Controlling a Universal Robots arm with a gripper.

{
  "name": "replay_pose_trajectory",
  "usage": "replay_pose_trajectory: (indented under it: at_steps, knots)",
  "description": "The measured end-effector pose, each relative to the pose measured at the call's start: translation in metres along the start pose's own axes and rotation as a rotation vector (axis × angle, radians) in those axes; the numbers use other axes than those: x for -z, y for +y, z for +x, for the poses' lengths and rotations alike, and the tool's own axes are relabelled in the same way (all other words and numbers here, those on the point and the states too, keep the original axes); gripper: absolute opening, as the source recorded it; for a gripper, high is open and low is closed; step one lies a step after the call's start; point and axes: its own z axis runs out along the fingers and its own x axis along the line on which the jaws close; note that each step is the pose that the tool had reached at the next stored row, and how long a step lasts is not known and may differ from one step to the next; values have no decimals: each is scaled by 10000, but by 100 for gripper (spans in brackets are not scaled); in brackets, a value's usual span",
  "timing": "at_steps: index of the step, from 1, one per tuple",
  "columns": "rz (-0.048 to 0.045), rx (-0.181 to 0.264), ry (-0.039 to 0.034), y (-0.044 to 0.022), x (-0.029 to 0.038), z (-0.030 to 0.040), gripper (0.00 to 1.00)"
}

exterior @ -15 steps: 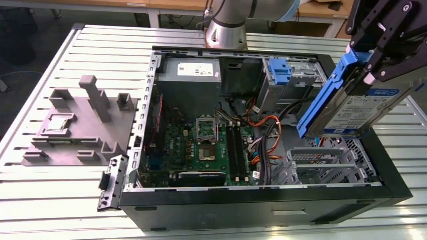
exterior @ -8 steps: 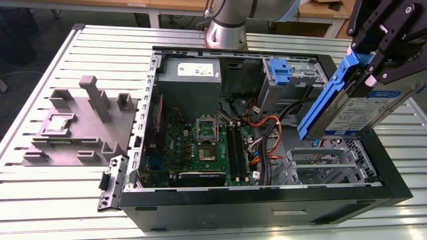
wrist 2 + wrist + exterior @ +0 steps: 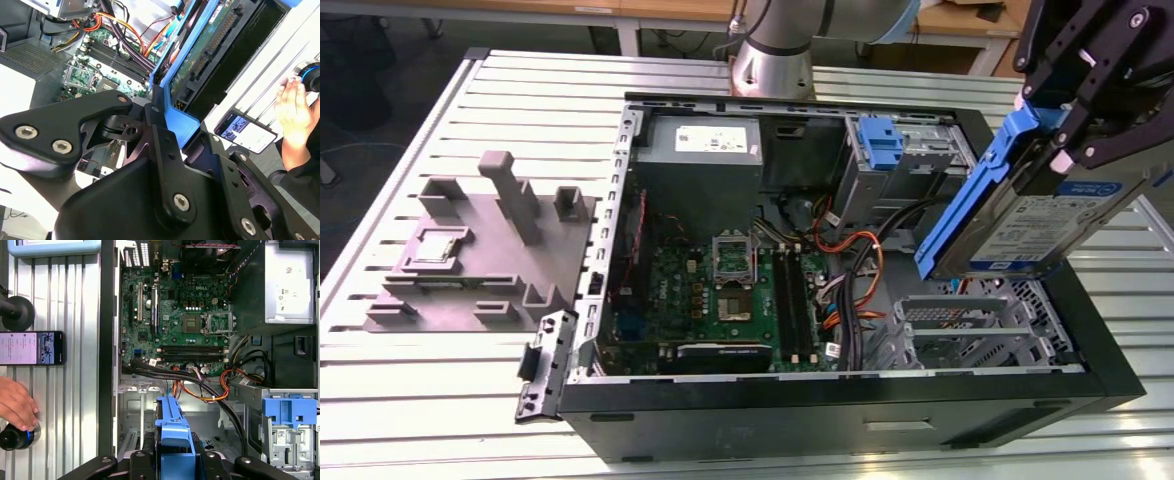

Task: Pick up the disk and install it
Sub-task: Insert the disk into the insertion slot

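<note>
The disk (image 3: 1014, 215), a silver-grey drive with a white-and-blue label in a blue carrier frame, hangs tilted on edge above the open computer case (image 3: 854, 405), on the exterior view's right. My gripper (image 3: 1070, 125) is shut on its upper end. It hovers over the empty metal drive cage (image 3: 961, 325) without touching it. The second wrist view shows the disk's green circuit-board underside (image 3: 205, 50) and a black finger (image 3: 162, 145) pressed against the blue frame. In the first wrist view the blue frame's end (image 3: 172, 437) sits between my fingers, above the case floor.
The case holds a motherboard (image 3: 185, 315), a power supply (image 3: 290, 285), orange and black cables (image 3: 210, 390) and a bare blue bracket (image 3: 290, 412) in another bay. A grey fixture (image 3: 480, 250) lies at the exterior view's left. A person's hand (image 3: 17, 405) and a phone (image 3: 30, 347) are beside the case.
</note>
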Motion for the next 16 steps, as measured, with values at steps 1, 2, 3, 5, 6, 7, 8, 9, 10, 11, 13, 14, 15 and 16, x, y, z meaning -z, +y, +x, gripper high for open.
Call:
replay_pose_trajectory:
  at_steps: [1, 2, 3, 5, 6, 7, 8, 9, 10, 11, 13, 14, 15, 16]
  knots:
    - [0, 0, 0, 0, 0, 21, 37]
    - [0, 0, 0, 0, 0, 22, 37]
    - [0, 0, 0, 0, 0, 24, 37]
    - [0, 0, 0, -1, 0, 26, 37]
    - [0, 0, 0, 0, 0, 29, 37]
    - [0, 0, 0, 0, 0, 29, 37]
    - [0, 0, 0, 0, 1, 29, 37]
    - [0, 0, 0, 0, 1, 29, 37]
    - [0, 0, 0, 0, 0, 30, 37]
    - [0, 0, 0, 0, 1, 30, 37]
    - [0, 0, 0, -1, 1, 31, 37]
    - [0, 0, 0, 0, 1, 31, 37]
    - [0, 0, 0, 0, 1, 32, 37]
    - [0, 0, 0, 0, 0, 32, 37]
